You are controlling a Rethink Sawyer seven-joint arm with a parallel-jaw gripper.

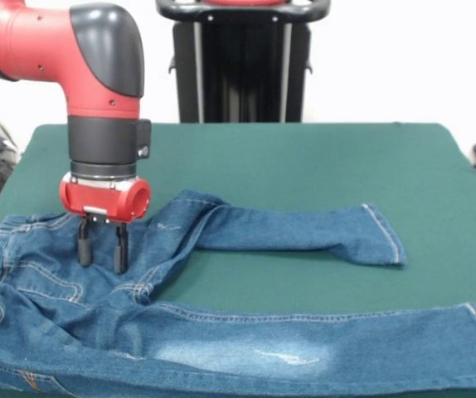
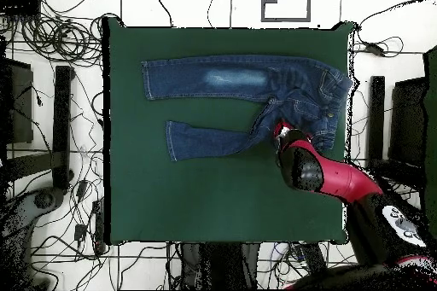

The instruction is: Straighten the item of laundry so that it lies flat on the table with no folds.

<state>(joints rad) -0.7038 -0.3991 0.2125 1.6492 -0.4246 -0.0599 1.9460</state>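
The item of laundry, a pair of blue jeans [image 1: 221, 332], lies on the green table [image 1: 304, 157] with its waist at the left. One leg runs straight along the front edge and has a pale faded patch. The other leg [image 1: 304, 232] bends at the thigh and stretches right, rumpled near the crotch. My gripper [image 1: 101, 259] points down at a tilt over the hip area, open, its fingertips [image 1: 120, 261] at the denim with nothing gripped. In the overhead view the jeans [image 2: 239, 78] lie along the far side, and the arm [image 2: 307, 172] hides the gripper.
A black stand [image 1: 242, 66] rises behind the table. Cables [image 2: 51, 40] and dark equipment [image 2: 61, 125] ring the table on the floor. Bare green cloth [image 2: 213, 194] fills the half of the table away from the jeans.
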